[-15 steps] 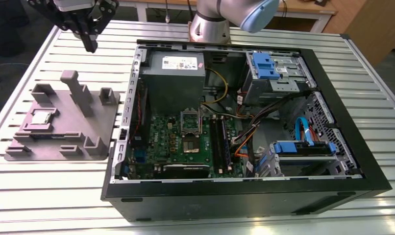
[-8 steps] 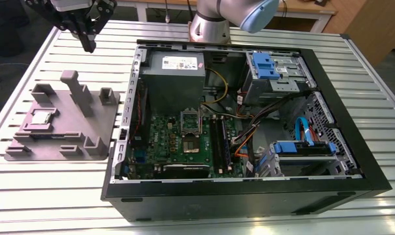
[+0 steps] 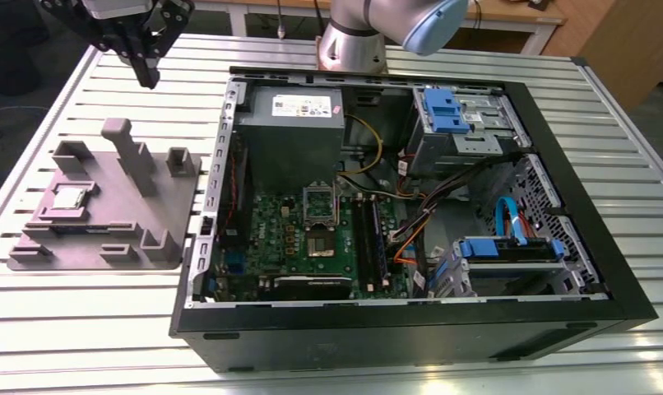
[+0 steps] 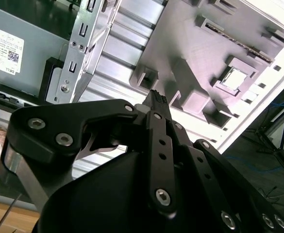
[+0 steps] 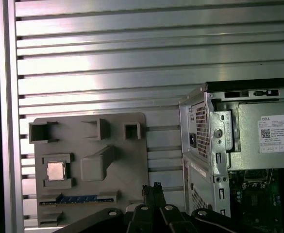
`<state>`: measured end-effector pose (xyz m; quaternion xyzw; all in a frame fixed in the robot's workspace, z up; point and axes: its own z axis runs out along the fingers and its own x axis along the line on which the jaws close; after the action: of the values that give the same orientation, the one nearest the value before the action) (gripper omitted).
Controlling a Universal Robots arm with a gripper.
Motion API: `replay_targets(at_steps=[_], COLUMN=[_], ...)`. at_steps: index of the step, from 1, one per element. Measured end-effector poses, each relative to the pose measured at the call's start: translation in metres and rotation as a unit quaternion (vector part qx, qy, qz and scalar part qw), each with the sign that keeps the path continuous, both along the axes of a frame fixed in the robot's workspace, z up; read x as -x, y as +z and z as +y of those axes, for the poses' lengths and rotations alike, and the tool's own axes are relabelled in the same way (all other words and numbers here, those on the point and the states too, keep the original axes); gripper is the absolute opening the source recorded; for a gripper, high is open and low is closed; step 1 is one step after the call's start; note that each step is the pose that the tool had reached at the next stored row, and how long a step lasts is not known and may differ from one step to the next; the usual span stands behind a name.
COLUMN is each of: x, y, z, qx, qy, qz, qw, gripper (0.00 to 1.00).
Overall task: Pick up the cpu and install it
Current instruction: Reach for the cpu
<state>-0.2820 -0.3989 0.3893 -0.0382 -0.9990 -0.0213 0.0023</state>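
Exterior view: the gripper (image 3: 148, 76) hangs above the table (image 3: 90, 329), jaws pinched together on nothing, well apart from the cpu (image 3: 71, 197), which sits flat in the tray (image 3: 173, 206). First wrist view: the cpu (image 5: 56, 171) looks light, stiff and slick-topped (likely fragile underneath). Second wrist view: the cpu (image 4: 235, 79) seems best gripped by its thin opposite edges.

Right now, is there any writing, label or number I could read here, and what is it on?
White label on the grey power supply: print too small to read.
The cpu and the grey tray under it: no writing visible.
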Motion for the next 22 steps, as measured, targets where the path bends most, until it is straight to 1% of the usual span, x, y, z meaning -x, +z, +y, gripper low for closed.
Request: replay_targets(at_steps=[11,22], x=[0.0039,0.0056], y=[0.0,0.0], z=[0.0,0.0], qx=[0.0,0.0], qy=[0.0,0.0], qz=[0.0,0.0], qw=[1.0,1.0], gripper=[0.1,0.1])
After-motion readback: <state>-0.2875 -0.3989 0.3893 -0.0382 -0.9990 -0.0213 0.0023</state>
